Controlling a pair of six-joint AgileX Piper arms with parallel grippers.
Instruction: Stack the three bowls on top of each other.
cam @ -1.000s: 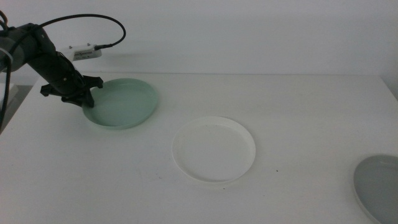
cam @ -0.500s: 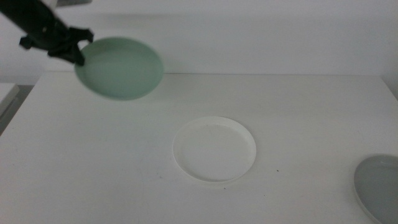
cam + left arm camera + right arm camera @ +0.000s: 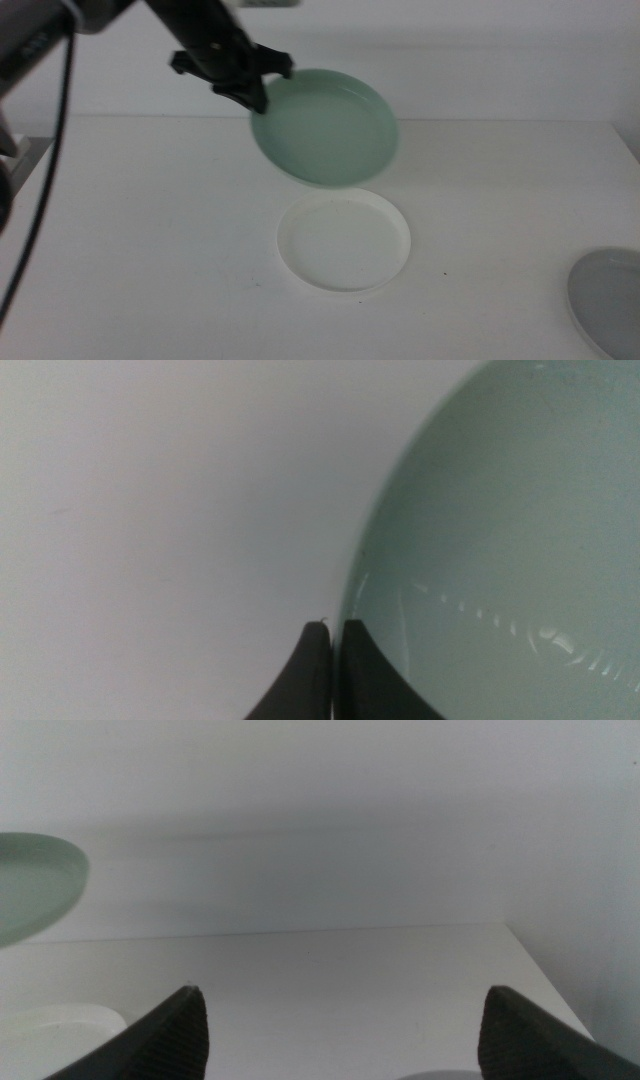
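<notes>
Aloft over the table (image 3: 140, 260), the left gripper (image 3: 255, 98) clenches the rim of the tilted green bowl (image 3: 325, 125), just behind the white bowl (image 3: 344, 240). Grey bowl (image 3: 605, 300) sits far right. Right gripper (image 3: 340, 1020), jaws spread, waits empty.

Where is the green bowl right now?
In the middle view the mint green bowl is up in the air, tilted, pinched at its rim by the left gripper. It hangs just behind the white bowl lying on the table.
</notes>
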